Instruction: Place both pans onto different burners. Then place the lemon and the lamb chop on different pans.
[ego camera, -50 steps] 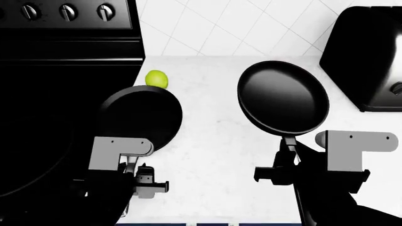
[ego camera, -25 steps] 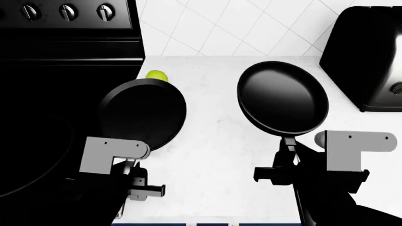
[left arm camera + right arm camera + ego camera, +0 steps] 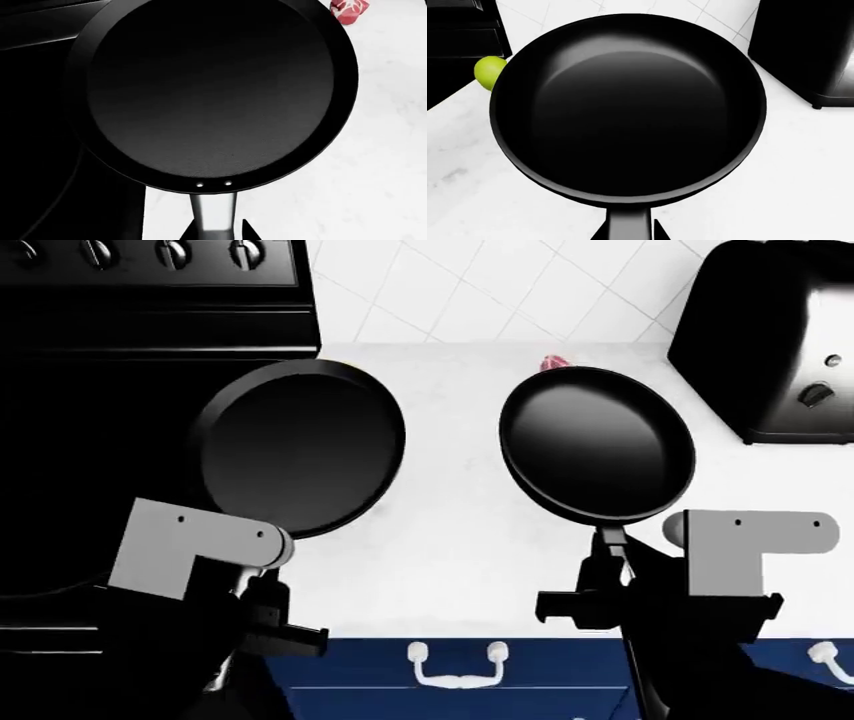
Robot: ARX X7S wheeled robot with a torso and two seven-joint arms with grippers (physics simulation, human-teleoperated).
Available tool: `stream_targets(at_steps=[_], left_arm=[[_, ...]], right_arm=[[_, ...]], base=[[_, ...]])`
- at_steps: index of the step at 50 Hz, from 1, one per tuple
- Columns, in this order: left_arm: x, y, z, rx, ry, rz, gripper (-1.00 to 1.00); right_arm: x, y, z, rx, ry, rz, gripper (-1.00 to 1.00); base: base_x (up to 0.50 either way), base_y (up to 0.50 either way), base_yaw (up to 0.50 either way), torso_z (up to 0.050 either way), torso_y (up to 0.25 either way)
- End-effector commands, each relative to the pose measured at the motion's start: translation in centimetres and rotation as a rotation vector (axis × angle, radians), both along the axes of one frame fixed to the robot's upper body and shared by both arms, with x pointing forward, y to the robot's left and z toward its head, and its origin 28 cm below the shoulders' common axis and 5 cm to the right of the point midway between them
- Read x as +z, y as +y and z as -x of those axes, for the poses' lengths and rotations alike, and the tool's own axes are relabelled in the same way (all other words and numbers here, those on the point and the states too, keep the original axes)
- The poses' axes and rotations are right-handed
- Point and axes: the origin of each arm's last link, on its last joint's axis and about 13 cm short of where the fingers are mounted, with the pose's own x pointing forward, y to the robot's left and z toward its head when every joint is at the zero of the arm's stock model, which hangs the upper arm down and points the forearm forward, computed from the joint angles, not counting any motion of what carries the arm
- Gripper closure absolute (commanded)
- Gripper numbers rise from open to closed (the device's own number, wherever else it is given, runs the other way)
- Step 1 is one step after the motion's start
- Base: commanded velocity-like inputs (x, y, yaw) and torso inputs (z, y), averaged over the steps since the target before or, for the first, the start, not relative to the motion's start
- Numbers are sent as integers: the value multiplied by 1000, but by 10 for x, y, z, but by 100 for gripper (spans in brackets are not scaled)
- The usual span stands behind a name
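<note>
My left gripper (image 3: 263, 585) is shut on the handle of the flatter pan (image 3: 302, 445) and holds it over the edge between the white counter and the black cooktop (image 3: 80, 440). In the left wrist view the pan (image 3: 210, 90) fills the frame, with the gripper (image 3: 217, 232) on its handle. My right gripper (image 3: 607, 562) is shut on the handle of the deeper pan (image 3: 597, 445), which is over the counter; the right wrist view shows this pan (image 3: 627, 105) and gripper (image 3: 629, 231). The lemon (image 3: 490, 71) lies by the cooktop edge, hidden in the head view. The lamb chop (image 3: 557, 364) peeks out behind the deeper pan and also shows in the left wrist view (image 3: 348, 9). A faint burner arc (image 3: 53, 207) shows.
A big black appliance (image 3: 774, 340) stands at the counter's back right. Stove knobs (image 3: 174, 252) line the cooktop's back panel. A blue drawer front with a white handle (image 3: 461, 665) runs below the counter's front edge. A white tiled wall (image 3: 467, 290) stands behind.
The left gripper has raised the flatter pan and carried it left, towards the cooktop, so it now hides the lemon. The head view has shifted, showing the drawer front and the lamb chop. The right pan barely moved.
</note>
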Motion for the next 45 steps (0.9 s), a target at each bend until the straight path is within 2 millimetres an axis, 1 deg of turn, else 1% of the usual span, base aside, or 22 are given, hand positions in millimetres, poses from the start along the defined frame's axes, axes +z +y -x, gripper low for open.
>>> stream_targets(at_steps=[1,5,8,12,16,24,36,42,45], left_arm=[[11,7,-1,28,-70,16,100],[11,9,-1,33,-80,20,100],[9,9,-1,35,-83,21,100],[4,10,-2,35,-81,23,100],[8,10,-2,36,-82,25,100],[3,10,-4,39,-87,30,100],[4,12,-5,47,-78,37,100],[1,13,-4,46,-77,39,100],[4,14,-4,49,-77,40,100]], right_arm=[[11,-2,-4,-24,-84,-7,100],[12,-2,-5,-25,-83,-15,100],[14,-2,-4,-34,-122,-7,100],[12,-1,-4,-16,-112,6,100],[12,0,-4,-7,-108,11,100],[12,1,-4,1,-104,17,100],[11,2,-5,5,-104,21,100],[12,3,-4,5,-104,23,100],[13,3,-5,5,-104,25,100]], base=[[0,0,0,0,0],[0,0,0,3,3],[0,95,0,0,4],[0,500,0,3,5],[0,500,0,0,3],[0,500,0,1,4],[0,500,0,2,4],[0,500,0,2,4],[0,500,0,0,7]])
